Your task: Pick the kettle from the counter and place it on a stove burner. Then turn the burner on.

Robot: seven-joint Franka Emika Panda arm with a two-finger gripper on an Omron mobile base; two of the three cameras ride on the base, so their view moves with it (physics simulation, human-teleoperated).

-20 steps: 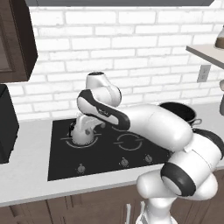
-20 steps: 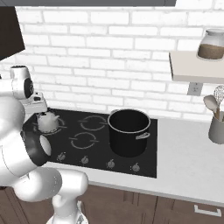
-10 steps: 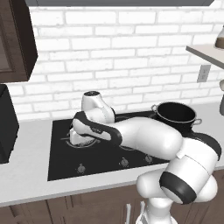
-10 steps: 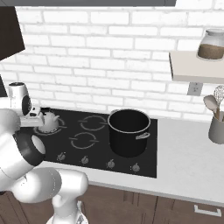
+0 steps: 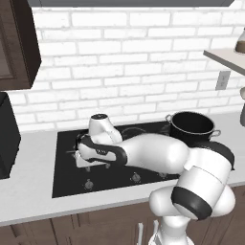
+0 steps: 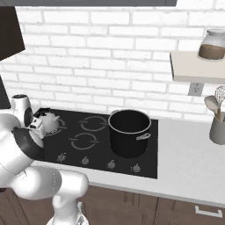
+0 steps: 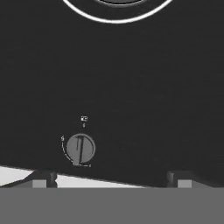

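With the kettle (image 6: 47, 121) already sitting on the black cooktop (image 6: 99, 149) at its far-left rear ring, which I take to be the stove burner, the pick-and-place half looks done and the knob step is what's left. Kettle sits upright on the glass, off the counter (image 6: 184, 162), apart from the black pot (image 6: 129, 132) on the right side. In the left base view the arm mostly hides the kettle, so exact centring on the ring can't be checked.

Placement makes sense: kettle on the left burner, so the matching control should be the leftmost knob (image 7: 80, 148) in the front row. Hand view looks straight down at that knob, its pointer bar roughly upright, likely the off position, with a white ring arc at the top edge.

Arm pose: folded low and reaching left across the front of the cooktop, forearm near horizontal, wrist bent down so the gripper (image 7: 111, 180) points at the glass close to the knob row. Fingertips (image 7: 43, 179) stand wide apart, spread, nothing between them. Knob sits between them but offset toward the left tip, so it needs a small shift and descent before closing and twisting.
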